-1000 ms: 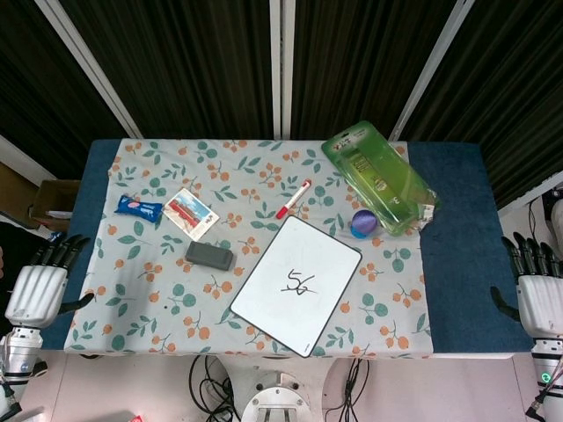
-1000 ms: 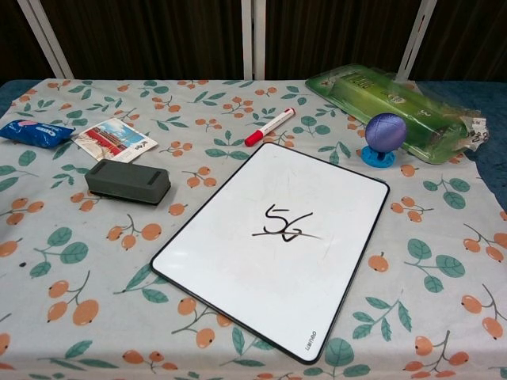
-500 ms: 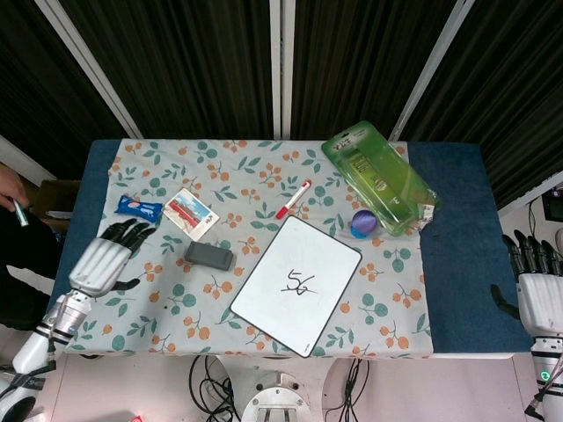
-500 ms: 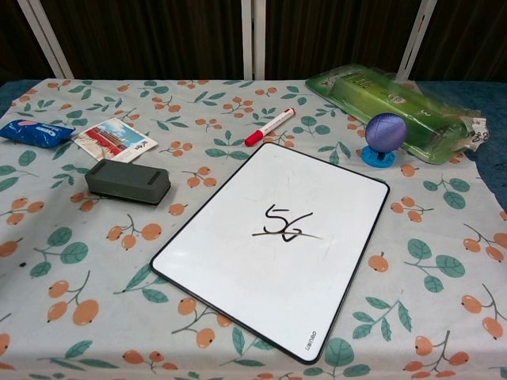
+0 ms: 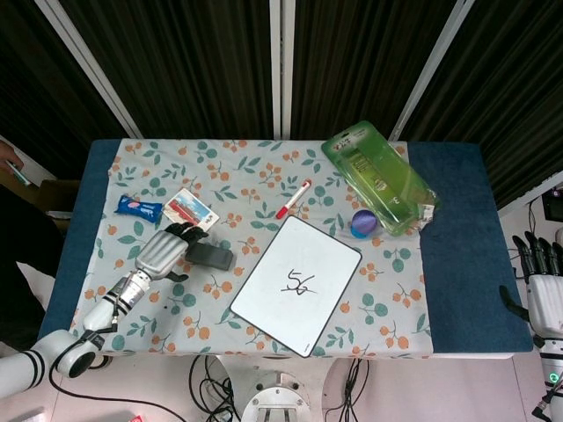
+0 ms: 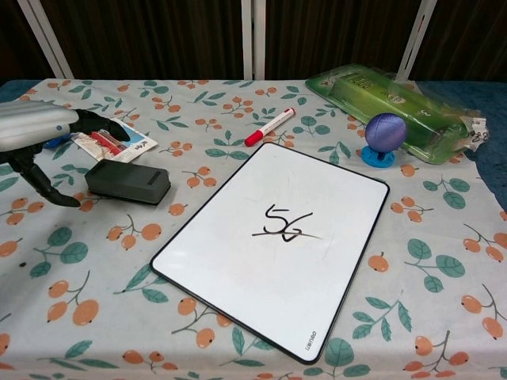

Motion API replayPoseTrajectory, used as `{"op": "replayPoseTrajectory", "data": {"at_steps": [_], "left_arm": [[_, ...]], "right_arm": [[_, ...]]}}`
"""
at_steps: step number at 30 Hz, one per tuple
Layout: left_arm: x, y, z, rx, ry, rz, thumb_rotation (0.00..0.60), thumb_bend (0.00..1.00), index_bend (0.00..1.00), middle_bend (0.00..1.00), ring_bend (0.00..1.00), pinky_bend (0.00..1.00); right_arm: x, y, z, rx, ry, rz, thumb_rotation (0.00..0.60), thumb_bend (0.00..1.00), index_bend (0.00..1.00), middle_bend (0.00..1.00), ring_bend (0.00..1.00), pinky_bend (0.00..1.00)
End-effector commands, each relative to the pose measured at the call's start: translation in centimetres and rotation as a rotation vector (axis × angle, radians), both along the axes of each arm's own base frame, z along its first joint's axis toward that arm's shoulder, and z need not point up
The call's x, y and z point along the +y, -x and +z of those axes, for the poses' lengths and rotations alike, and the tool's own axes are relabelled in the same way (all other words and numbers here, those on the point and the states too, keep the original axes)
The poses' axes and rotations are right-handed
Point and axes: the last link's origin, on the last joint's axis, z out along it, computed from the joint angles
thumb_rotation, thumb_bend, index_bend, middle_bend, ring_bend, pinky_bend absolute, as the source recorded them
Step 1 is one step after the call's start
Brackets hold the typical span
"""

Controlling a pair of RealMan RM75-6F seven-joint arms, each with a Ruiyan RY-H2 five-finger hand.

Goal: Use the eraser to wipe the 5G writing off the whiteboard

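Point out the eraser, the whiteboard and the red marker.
eraser (image 6: 131, 180), chest view, top face.
whiteboard (image 6: 238, 253), chest view, blank white area left of the writing.
red marker (image 6: 271, 126), chest view, middle of the barrel.

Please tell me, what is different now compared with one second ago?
The left hand has moved in from the table's left edge to the eraser, hovering open just beside it, not yet gripping. The right hand stayed off the right edge. The whiteboard, its 5G writing and the marker are unchanged.

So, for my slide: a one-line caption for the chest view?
Left hand open beside the eraser; 5G writing unwiped on whiteboard.
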Motion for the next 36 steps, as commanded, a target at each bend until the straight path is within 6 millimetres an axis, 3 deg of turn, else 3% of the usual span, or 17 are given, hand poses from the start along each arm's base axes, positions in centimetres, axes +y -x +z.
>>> {"op": "replayPoseTrajectory", "data": {"at_steps": [1, 16, 36], "left_arm": [[0.4, -0.1, -0.8, 0.002, 0.019, 0.013, 0.600, 0.13, 0.21, 0.19, 0.14, 0.21], [1.2, -1.8, -2.2, -0.048, 0.045, 0.000, 0.600, 0.17, 0.31, 0.26, 0.22, 0.28], [1.8, -2.6, -3.0, 0.014, 0.041, -0.012, 0.600, 0.23, 0.35, 0.29, 0.22, 0.28]], "right_arm": [[-0.1, 0.1, -0.1, -0.003, -0.002, -0.003, 0.600, 0.23, 0.00, 0.00, 0.00, 0.00], [-0.2, 0.5, -0.3, 0.001, -0.003, -0.014, 0.600, 0.24, 0.00, 0.00, 0.00, 0.00], [-0.5, 1.1, -0.4, -0.008, -0.008, -0.030, 0.600, 0.24, 0.00, 0.00, 0.00, 0.00]]}}
